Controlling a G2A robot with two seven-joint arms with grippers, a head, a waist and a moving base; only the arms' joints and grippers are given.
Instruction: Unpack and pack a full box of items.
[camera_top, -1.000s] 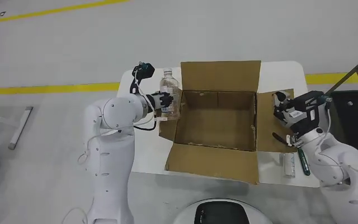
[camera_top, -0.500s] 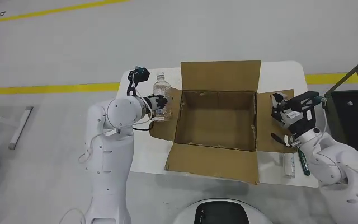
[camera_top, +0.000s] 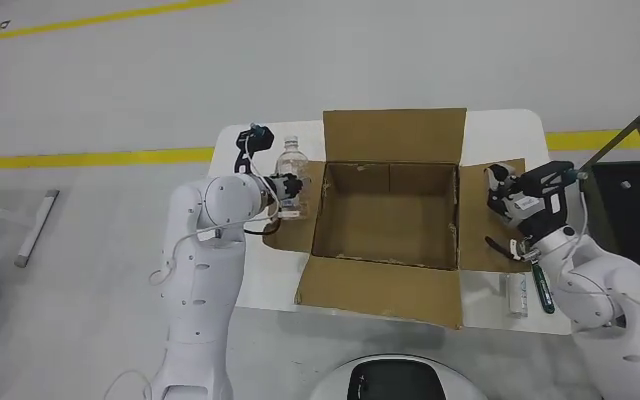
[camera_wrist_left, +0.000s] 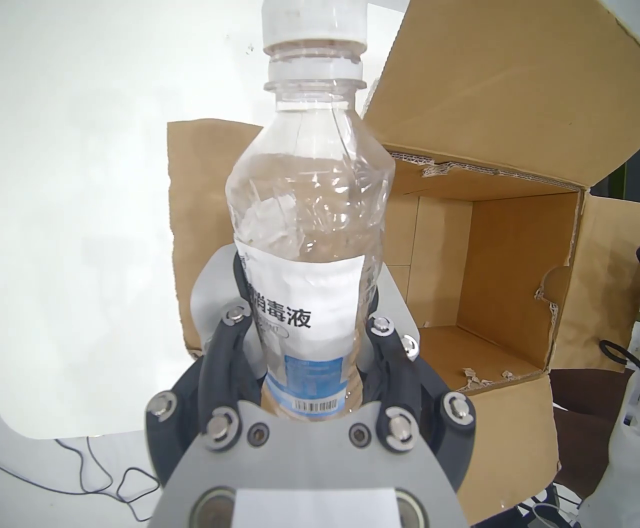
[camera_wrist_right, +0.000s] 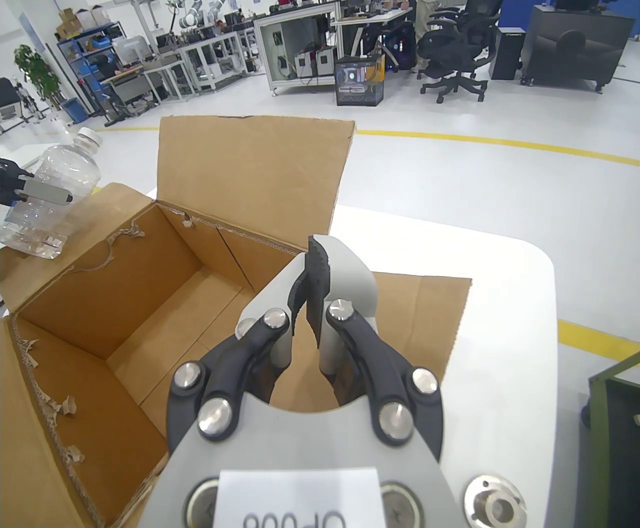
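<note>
The left gripper (camera_top: 290, 185) (camera_wrist_left: 307, 325) is clamped around a clear plastic bottle with a white screw cap and a white-and-blue label (camera_top: 291, 172) (camera_wrist_left: 310, 240) (camera_wrist_right: 47, 200). Its 2 dark fingers (camera_wrist_left: 227, 345) press on the labelled lower half, 1 on each side. The bottle is tilted, its cap toward the rear of the table, and sits outside the box, over the box's left flap (camera_top: 288, 228) near the table's left side. Whether its base touches the flap cannot be told from these views.

The large brown cardboard box (camera_top: 385, 225) (camera_wrist_left: 500, 260) (camera_wrist_right: 125, 300) stands open in the middle of the white table with rounded corners (camera_top: 500, 125) (camera_wrist_left: 100, 200) (camera_wrist_right: 500, 310). Its bare floor carries only small cardboard scraps along the torn edges. The rear flap (camera_top: 395, 133) stands up, the near flap (camera_top: 385, 290) hangs out toward the robot, and the 2 side flaps lie spread outward.

The right gripper (camera_top: 496, 182) (camera_wrist_right: 312, 280) hangs over the box's right flap (camera_top: 480, 235) – its 2 fingers are pressed together with nothing between them.

On the table by the right arm, beside the box's near right corner, lie a small white tube-shaped container (camera_top: 517, 293) and a dark green stick-shaped item (camera_top: 541, 287). They lie side by side, partly hidden by the arm.
</note>
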